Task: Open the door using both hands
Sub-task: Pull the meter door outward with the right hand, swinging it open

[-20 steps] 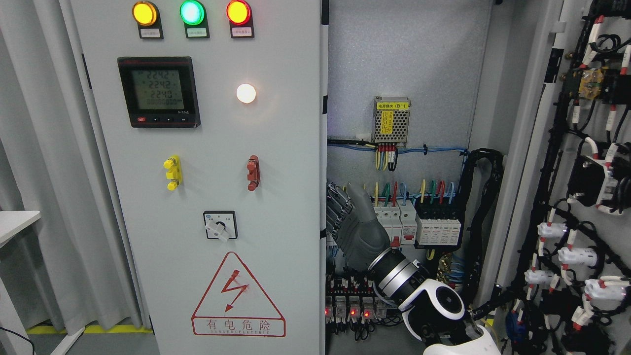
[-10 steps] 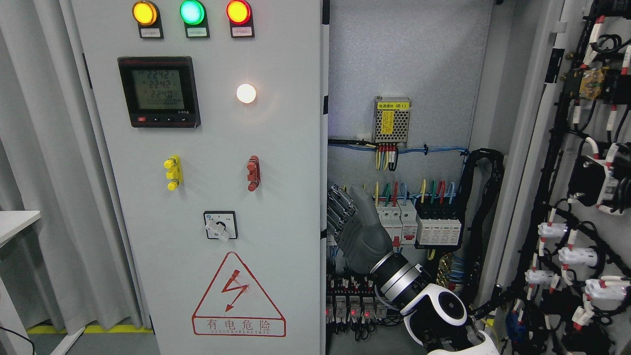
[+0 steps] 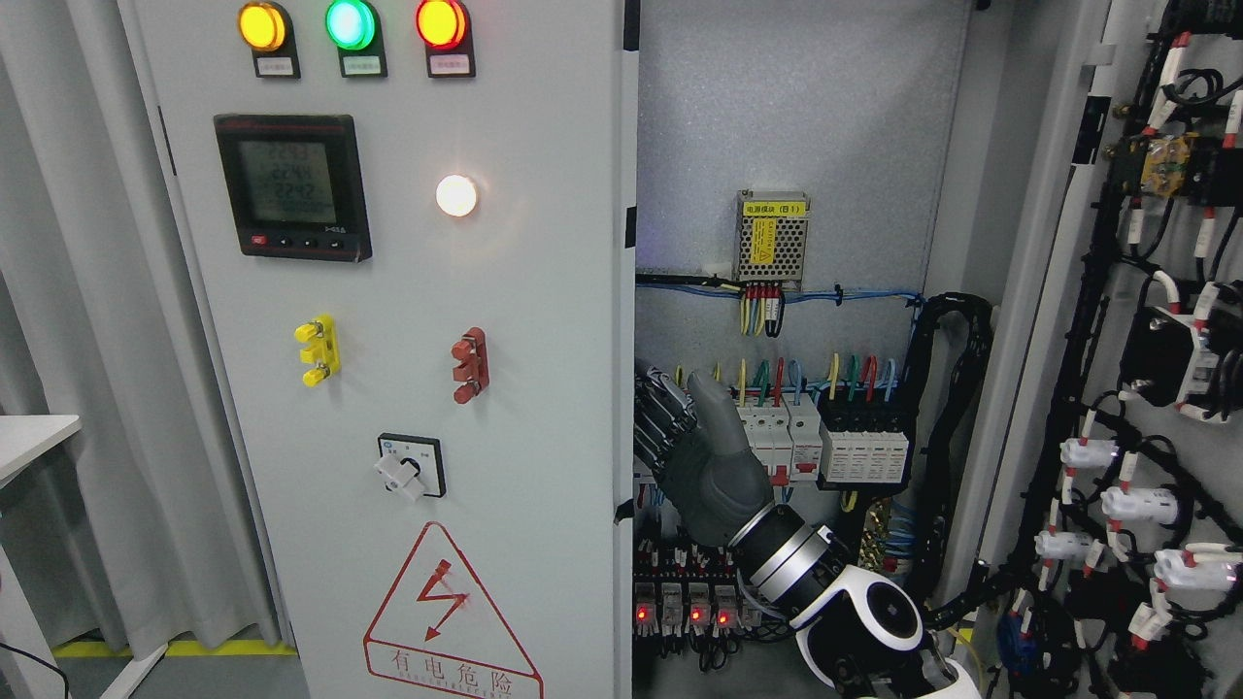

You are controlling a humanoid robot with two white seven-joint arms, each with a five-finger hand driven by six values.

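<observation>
The grey left cabinet door (image 3: pixel 524 291) carries three indicator lamps, a meter, a rotary switch and a red warning triangle. Its free right edge (image 3: pixel 626 388) stands slightly out from the cabinet. My right hand (image 3: pixel 675 427), dark grey, comes up from the lower right with its arm. Its fingers (image 3: pixel 653 413) hook behind that door edge at mid height and the thumb points up. The right door (image 3: pixel 1156 388) is swung wide open, showing its wired inner side. No left hand shows.
Inside the cabinet sit rows of breakers (image 3: pixel 825 442), coloured wires and a small power supply (image 3: pixel 772 238) close behind my hand. A grey curtain (image 3: pixel 68 291) and a white table corner (image 3: pixel 29 437) stand at the left.
The left door has swung outward: its panel and lamps shifted left and look larger. My right hand moved slightly left along with the door edge.
</observation>
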